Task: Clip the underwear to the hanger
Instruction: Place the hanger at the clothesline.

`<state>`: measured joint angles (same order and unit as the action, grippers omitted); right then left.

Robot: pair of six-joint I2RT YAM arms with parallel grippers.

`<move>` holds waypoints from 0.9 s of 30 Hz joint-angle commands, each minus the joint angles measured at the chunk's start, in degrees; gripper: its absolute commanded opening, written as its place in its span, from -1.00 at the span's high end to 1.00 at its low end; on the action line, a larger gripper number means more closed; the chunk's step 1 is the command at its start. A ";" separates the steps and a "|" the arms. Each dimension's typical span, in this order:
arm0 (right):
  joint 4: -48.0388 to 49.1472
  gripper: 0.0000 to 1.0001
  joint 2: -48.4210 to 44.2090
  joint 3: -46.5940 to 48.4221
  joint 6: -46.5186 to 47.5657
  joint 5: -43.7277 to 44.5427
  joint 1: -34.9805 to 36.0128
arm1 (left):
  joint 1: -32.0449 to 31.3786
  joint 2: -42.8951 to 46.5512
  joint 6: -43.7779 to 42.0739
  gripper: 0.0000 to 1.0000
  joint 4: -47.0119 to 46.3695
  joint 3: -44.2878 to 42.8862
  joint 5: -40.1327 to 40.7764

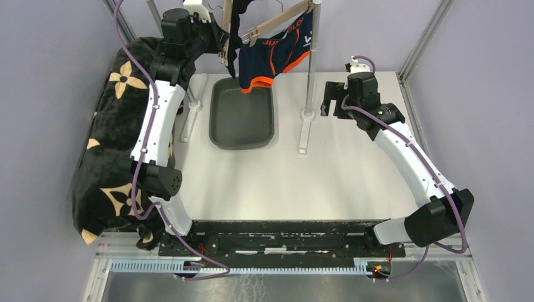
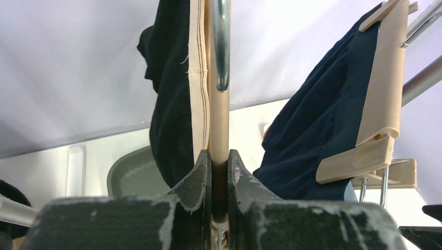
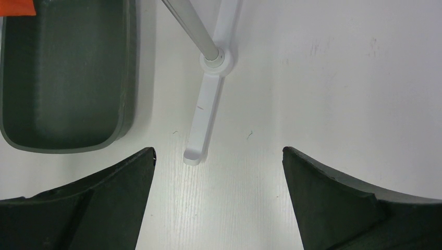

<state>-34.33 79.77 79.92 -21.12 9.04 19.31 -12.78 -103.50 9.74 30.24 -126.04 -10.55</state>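
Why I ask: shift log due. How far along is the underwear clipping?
Done: the navy, orange-trimmed underwear hangs from the beige hanger, far clip apparently gripping fabric. In hand: left gripper pinches the near beige clip beside the cream waistband. Left: getting the waistband clamped there, not visibly done, then releasing. Right gripper hangs open.

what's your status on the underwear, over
Left gripper shut on hanger. Right gripper open over table. Underwear hanging from hanger above tray.

We log the left arm [image 1: 154, 119] reaching far forward and high, left gripper [image 2: 219, 162] pinched tight on the hanger [image 2: 219, 125]. Right arm [image 1: 409, 157] extended, right gripper [image 3: 219, 153] facing down, fingers spread wide.
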 commanded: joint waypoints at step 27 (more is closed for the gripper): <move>1.45 -1.00 -2.41 0.03 1.88 -0.24 -0.46 | 0.03 -10.36 -2.30 0.94 -7.67 -11.68 0.02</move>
<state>-34.35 79.48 79.85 -20.05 9.02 19.00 -12.78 -113.34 9.52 25.06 -134.69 -10.57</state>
